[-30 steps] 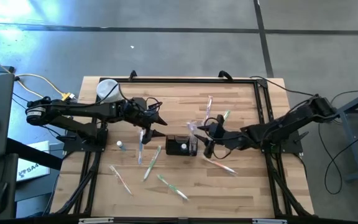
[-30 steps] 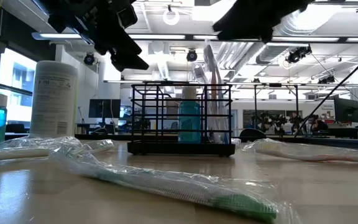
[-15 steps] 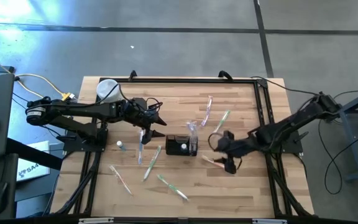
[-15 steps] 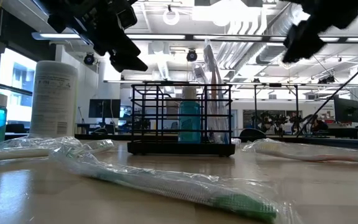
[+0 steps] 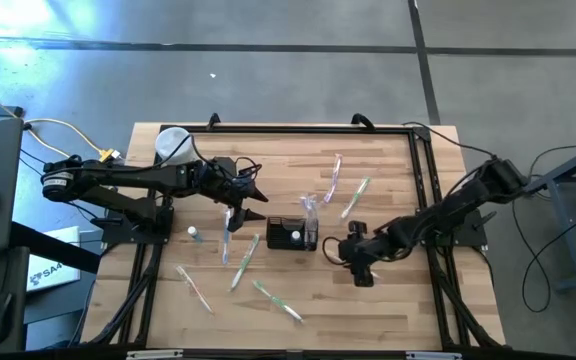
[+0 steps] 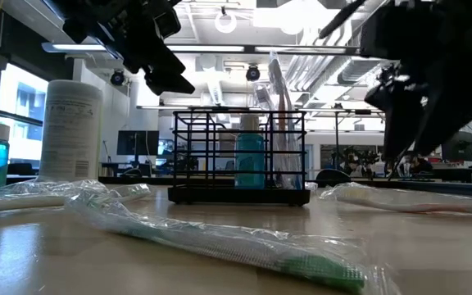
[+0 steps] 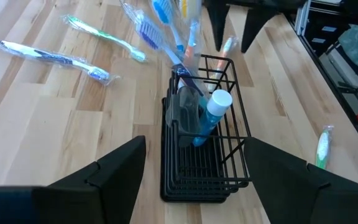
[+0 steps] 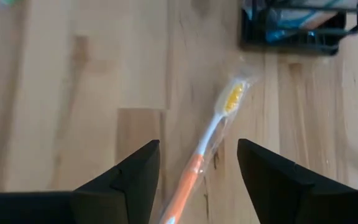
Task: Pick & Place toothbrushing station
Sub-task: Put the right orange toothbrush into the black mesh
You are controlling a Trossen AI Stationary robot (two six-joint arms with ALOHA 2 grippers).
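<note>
The black wire caddy [image 5: 293, 233] stands on the wooden table near its middle, holding a blue bottle [image 7: 209, 112] and wrapped toothbrushes that stand upright in it. It also shows in the low view [image 6: 240, 156]. My left gripper [image 5: 255, 196] is open and empty, raised to the left of the caddy. My right gripper [image 5: 356, 264] is open and low, to the right of the caddy and a little nearer. Its fingers stand on either side of a wrapped orange toothbrush [image 8: 211, 134] lying flat on the table, without touching it.
Several wrapped toothbrushes lie loose on the table: two at the far right of the caddy [image 5: 335, 175], others at the near left [image 5: 246, 262]. A white cylindrical container [image 5: 173, 145] stands at the far left, and a small bottle [image 5: 194, 233] stands left of the caddy.
My right gripper has gone from beside the caddy's right end toward the table's near edge and down, and now stands low over the orange toothbrush. The caddy and my left gripper have kept still.
</note>
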